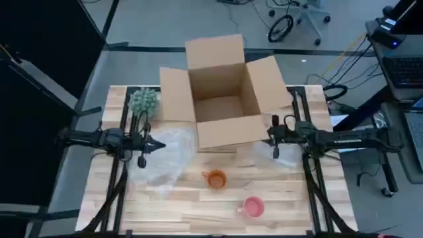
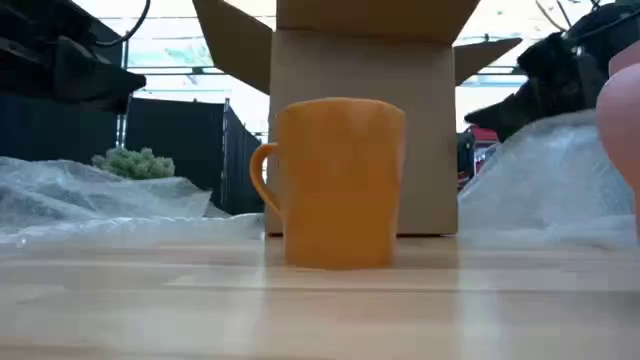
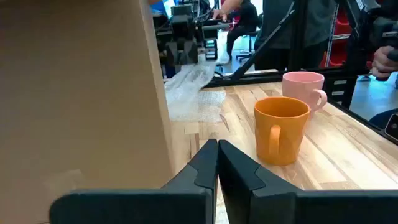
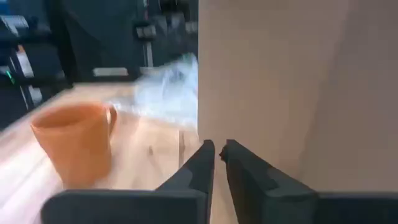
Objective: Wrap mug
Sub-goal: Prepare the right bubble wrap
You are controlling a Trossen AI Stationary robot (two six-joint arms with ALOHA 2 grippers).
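An orange mug [image 1: 215, 178] stands upright on the wooden table, in front of the cardboard box; it also shows in the left wrist view [image 3: 281, 129] and the right wrist view [image 4: 73, 143]. A pink mug [image 1: 253, 207] stands nearer the table's front edge. One sheet of clear bubble wrap [image 1: 165, 158] lies flat left of the box. A second sheet [image 1: 264, 155] lies right of it. My left gripper [image 1: 155, 144] hovers shut over the left sheet's edge. Beside the box's right front corner, my right gripper [image 1: 268, 135] is shut, and both point toward the table's middle.
An open cardboard box [image 1: 221, 99] with its flaps spread stands at the table's far middle, between the two arms. A green spiky ball [image 1: 143, 100] sits at the far left. Bare wood lies around the mugs toward the near edge.
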